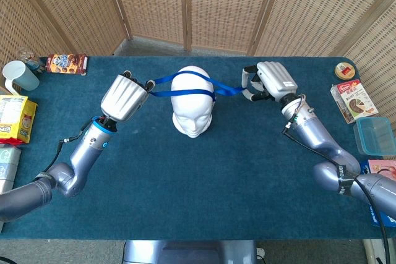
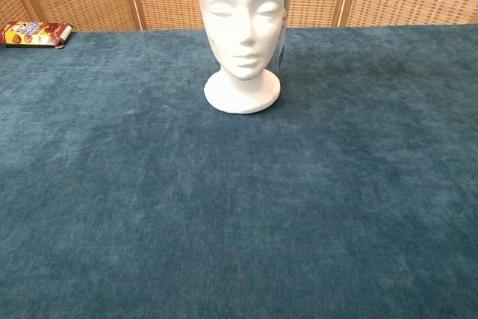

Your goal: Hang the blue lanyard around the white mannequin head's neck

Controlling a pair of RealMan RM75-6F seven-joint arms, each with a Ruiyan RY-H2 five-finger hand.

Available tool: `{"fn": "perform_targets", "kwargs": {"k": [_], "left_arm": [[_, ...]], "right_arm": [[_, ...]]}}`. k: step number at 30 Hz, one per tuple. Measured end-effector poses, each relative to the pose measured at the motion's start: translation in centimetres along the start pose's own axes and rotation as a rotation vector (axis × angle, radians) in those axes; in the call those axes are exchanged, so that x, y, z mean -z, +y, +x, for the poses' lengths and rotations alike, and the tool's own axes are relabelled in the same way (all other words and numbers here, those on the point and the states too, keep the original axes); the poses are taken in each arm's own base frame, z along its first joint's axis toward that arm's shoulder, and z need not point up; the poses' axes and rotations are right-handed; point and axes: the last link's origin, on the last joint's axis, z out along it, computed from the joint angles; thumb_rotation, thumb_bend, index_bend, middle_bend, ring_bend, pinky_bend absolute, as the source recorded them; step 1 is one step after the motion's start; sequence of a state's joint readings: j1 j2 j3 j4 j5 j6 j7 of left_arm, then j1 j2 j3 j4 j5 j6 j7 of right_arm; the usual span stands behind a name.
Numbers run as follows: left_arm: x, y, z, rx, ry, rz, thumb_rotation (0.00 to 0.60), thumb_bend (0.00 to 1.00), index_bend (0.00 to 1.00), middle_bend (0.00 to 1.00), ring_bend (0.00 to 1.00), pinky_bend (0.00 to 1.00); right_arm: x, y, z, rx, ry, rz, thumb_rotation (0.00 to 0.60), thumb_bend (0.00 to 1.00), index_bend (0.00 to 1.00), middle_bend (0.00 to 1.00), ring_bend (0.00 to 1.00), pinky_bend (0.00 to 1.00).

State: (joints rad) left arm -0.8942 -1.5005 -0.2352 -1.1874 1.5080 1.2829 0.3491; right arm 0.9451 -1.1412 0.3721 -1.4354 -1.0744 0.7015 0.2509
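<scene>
The blue lanyard is a thin flat ribbon, stretched as a loop across the top of the white mannequin head, which stands upright on the blue table. The left hand pinches one end of it and the right hand the other, though the right fingers' grip is hard to make out.

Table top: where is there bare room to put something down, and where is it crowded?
Bare blue cloth fills the near half, in front of the mannequin head and between the two forearms. Crowded: the left edge with the cup, yellow packet and biscuit pack; the right edge with the box and clear container.
</scene>
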Motion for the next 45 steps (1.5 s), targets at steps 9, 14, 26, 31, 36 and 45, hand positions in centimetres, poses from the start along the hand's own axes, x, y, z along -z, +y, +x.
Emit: {"fn": "perform_targets", "kwargs": {"k": [9, 14, 26, 31, 36, 45], "left_arm": [[0.13, -0.01, -0.07, 0.007, -0.01, 0.005, 0.6, 0.44, 0.66, 0.96, 0.9, 0.71], [0.19, -0.04, -0.09, 0.015, -0.015, 0.011, 0.6, 0.44, 0.66, 0.96, 0.9, 0.71], [0.25, -0.18, -0.06, 0.035, -0.022, 0.029, 0.6, 0.44, 0.66, 0.96, 0.9, 0.71], [0.26, -0.19, -0.01, 0.038, -0.022, 0.033, 0.6, 0.44, 0.66, 0.96, 0.9, 0.71], [0.28, -0.21, 0.01, 0.039, -0.021, 0.035, 0.6, 0.44, 0.66, 0.96, 0.9, 0.71], [0.36, -0.16, -0.06, 0.04, -0.023, 0.036, 0.6, 0.44, 0.66, 0.96, 0.9, 0.71]], "right_arm": [[0.02, -0.05, -0.04, 0.001, -0.012, 0.002, 0.6, 0.44, 0.71, 1.0, 1.0, 1.0], [0.06, -0.11, -0.08, 0.003, -0.018, 0.005, 0.6, 0.4, 0.66, 1.0, 1.0, 1.0], [0.17, -0.39, 0.12, 0.011, -0.036, 0.018, 0.6, 0.34, 0.54, 1.0, 1.0, 1.0], [0.24, -0.37, 0.19, 0.017, -0.046, 0.019, 0.6, 0.33, 0.49, 1.0, 1.0, 1.0], [0.3, -0.38, 0.29, 0.019, -0.051, 0.019, 0.6, 0.31, 0.45, 1.0, 1.0, 1.0], [0.44, -0.16, 0.29, 0.02, -0.054, 0.015, 0.6, 0.3, 0.35, 1.0, 1.0, 1.0]]}}
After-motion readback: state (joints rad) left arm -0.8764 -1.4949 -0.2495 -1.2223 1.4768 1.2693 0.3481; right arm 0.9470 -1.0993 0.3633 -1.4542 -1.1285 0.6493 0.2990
